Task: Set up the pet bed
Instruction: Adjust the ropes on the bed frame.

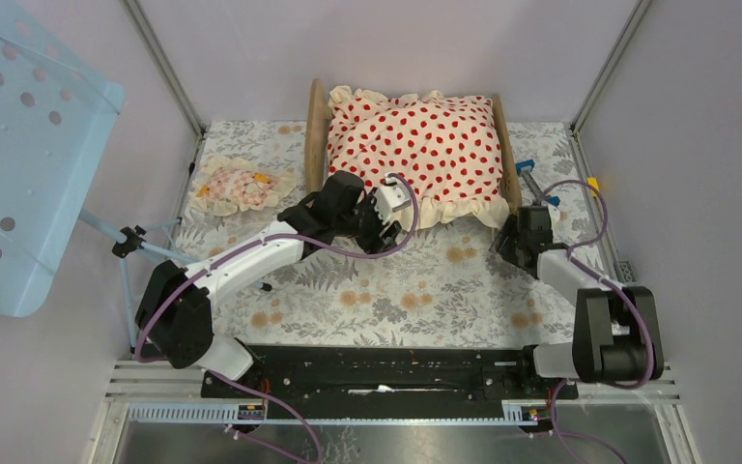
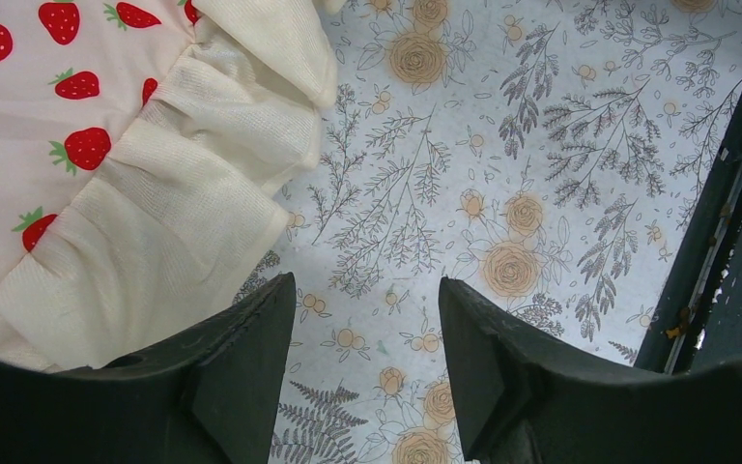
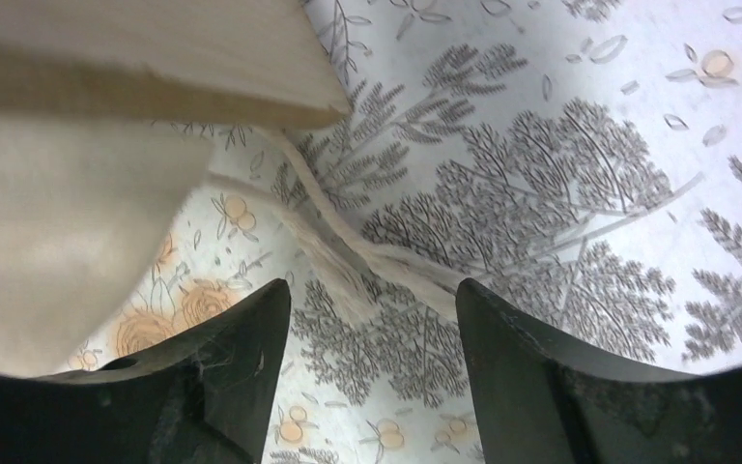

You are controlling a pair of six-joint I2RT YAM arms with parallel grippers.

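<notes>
**A:** Where does the pet bed (image 1: 315, 135) stand, and why there?

**B:** At the far middle of the flowered desk (image 1: 396, 300), wooden end boards to left and right. I judge that both arms can reach it there. The red-dotted blanket (image 1: 415, 145) is spread over the whole top, with its ruffle spilling past the near side, so the bed looks nearly dressed.

**A:** And the pillow (image 1: 242, 186)?

**B:** It lies flat on the desk, well left of the frame and not on the bed. That seems to be the step left over.

**A:** What are the arms doing?

**B:** The left hand (image 2: 365, 309) hangs just beside the blanket's near-left ruffle, released, jaws apart over bare cloth and grasping nothing. The right hand (image 3: 375, 309) sits by the bed's near-right corner, also released. A pair of thin cream cords (image 3: 348, 261) lies on the desk below its gap, untouched. They are probably ties.

**A:** What can't you make out?

**B:** The pale blue perforated panel (image 1: 19, 145) at left is cut off by the frame, so I can't say what it is for. The mattress is completely hidden by the blanket. Any cutouts in the end boards can't be seen from above. The small blue (image 1: 527, 169) and yellow (image 1: 592, 182) bits by the right wall are too small to identify.
</notes>
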